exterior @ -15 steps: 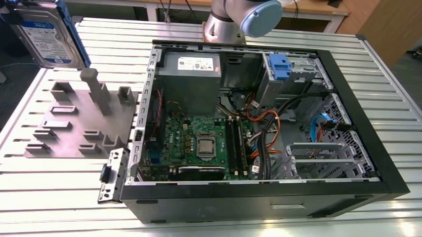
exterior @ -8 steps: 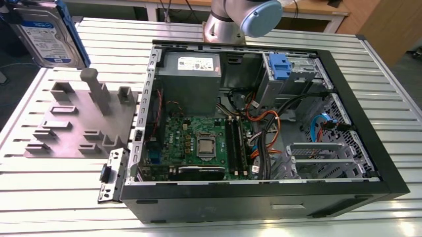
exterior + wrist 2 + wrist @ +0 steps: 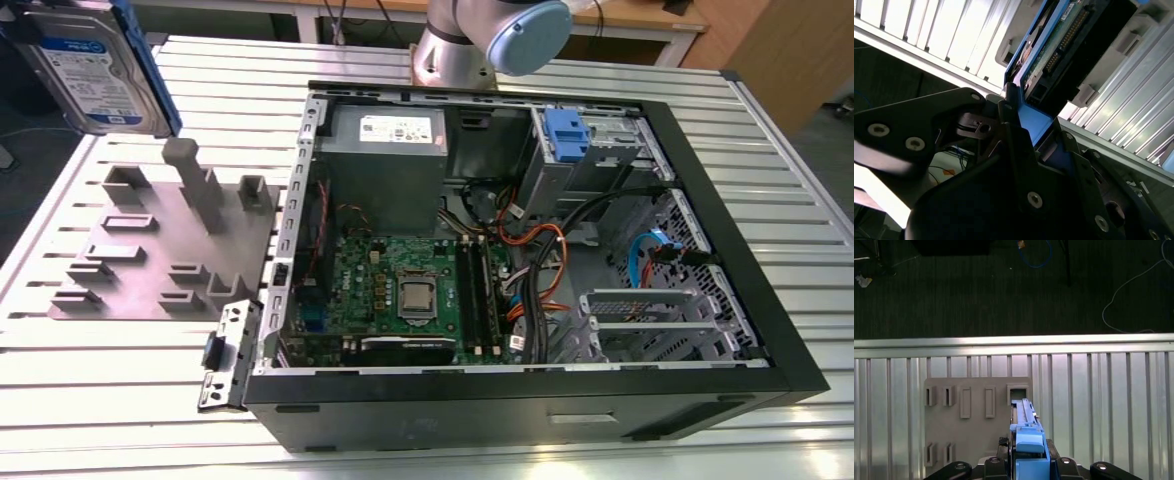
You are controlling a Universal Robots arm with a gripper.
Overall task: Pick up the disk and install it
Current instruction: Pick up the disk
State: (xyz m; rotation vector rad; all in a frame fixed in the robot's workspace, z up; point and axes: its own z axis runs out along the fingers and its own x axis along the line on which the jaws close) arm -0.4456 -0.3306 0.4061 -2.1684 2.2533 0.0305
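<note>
Disk held aloft, not yet installed.
Hand [image 3: 1029, 462] clamped on disk [image 3: 91, 70], long axis near upright, above the fixture plate [image 3: 144, 250]; open case [image 3: 534, 400] lies toward the exterior view's right.

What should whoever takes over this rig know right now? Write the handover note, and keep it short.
Gripper: shut on the disk.
Disk: held in the air, clear of the grey slotted holder plate, to the exterior view's left of the open computer case.
Done: the disk is picked up and touches neither plate nor table.
Left: installation. The disk is outside the case, and a blue bracket sits in the case's drive bay area.
</note>
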